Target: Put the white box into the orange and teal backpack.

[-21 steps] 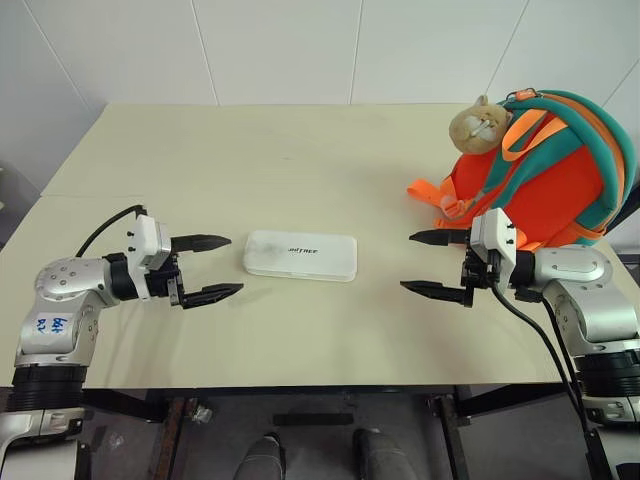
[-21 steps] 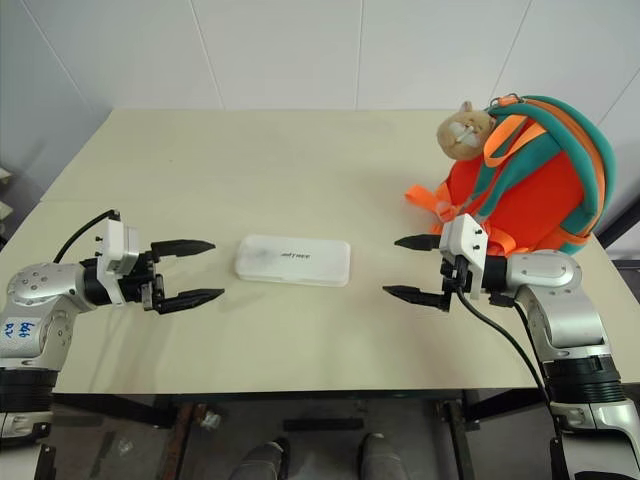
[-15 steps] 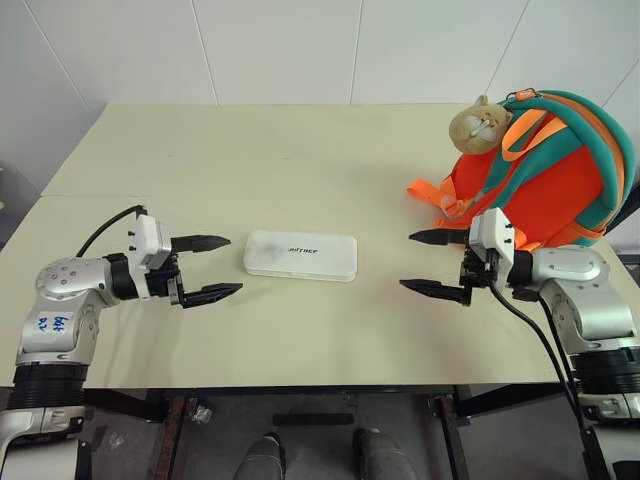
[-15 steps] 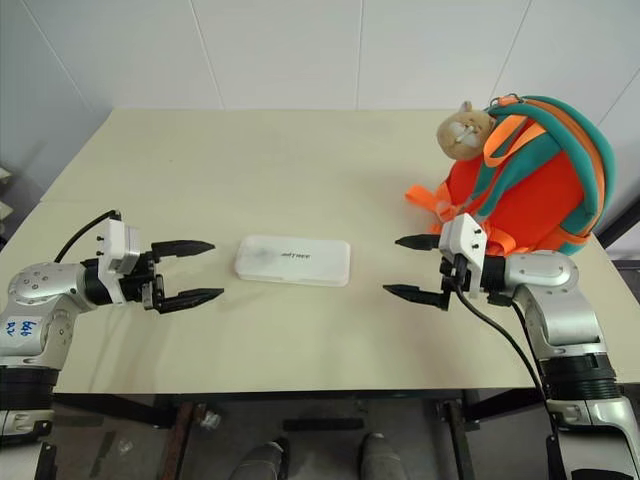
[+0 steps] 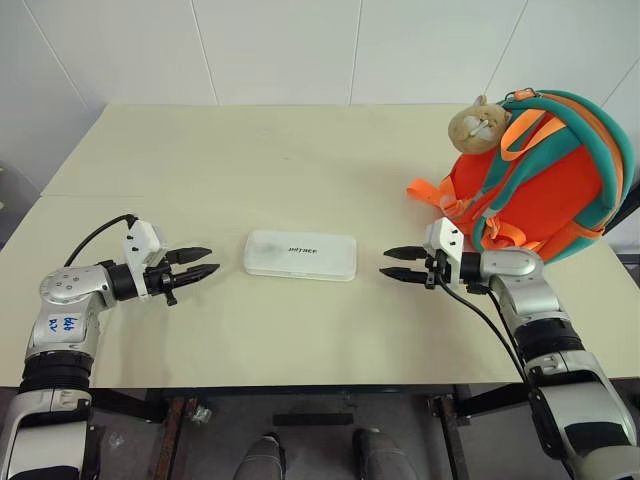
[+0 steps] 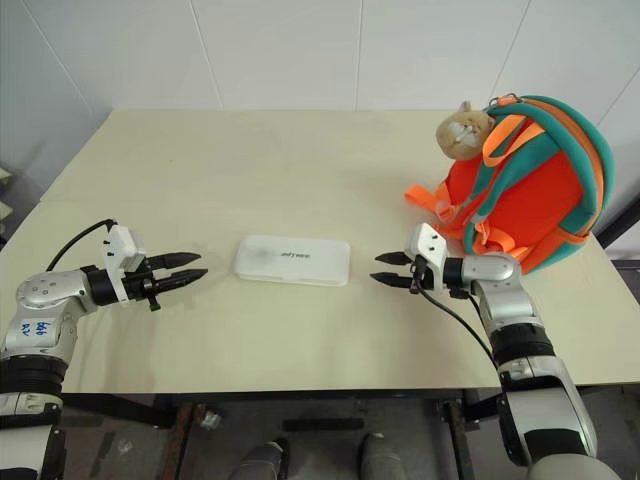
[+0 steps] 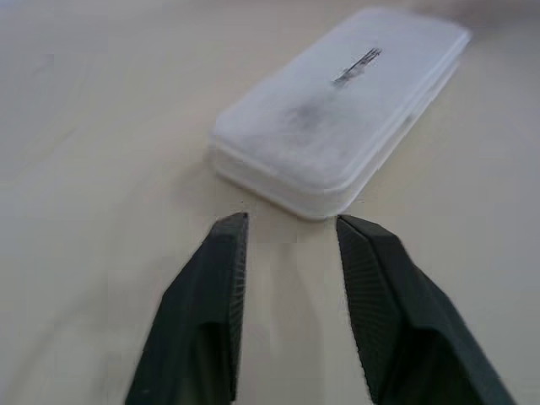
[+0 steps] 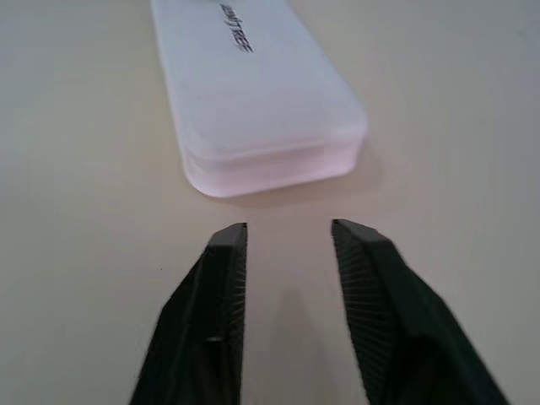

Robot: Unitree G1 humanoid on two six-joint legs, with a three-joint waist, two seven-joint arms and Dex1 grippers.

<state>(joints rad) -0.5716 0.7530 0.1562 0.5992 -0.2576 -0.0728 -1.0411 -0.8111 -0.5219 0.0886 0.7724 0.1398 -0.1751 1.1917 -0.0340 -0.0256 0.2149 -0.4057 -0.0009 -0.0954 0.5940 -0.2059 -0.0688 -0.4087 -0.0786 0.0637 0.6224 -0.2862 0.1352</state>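
The flat white rectangular plastic box (image 5: 300, 255) with rounded corners lies flat on the pale cream bench (image 5: 300, 160), directly between the two claws, each pointing at one of its short ends. The small dark lettering on its lid is too fine to read from the head views, and in the left wrist view it is only a smear.

The left claw (image 5: 197, 263) sits just off the box's left end, apart from it, its two black fingers (image 7: 207, 312) parted by a narrow gap and holding nothing. In its wrist view the near end of the box (image 7: 337, 110) lies just past the fingertips, not touching them.

The right claw (image 5: 401, 263) stands just off the box's right end, likewise narrowly parted and empty. In its wrist view the rounded end of the box (image 8: 261, 101) lies just ahead of the tips, with bare bench between; the far end of the box is cut off by the frame edge.

Behind the right claw's arm stands the small rounded orange backpack with teal edging and straps (image 5: 545, 175), its base partly hidden by that arm. A tan plush animal toy (image 5: 475, 122) sits at its top. Whether the backpack's opening is unzipped cannot be made out.
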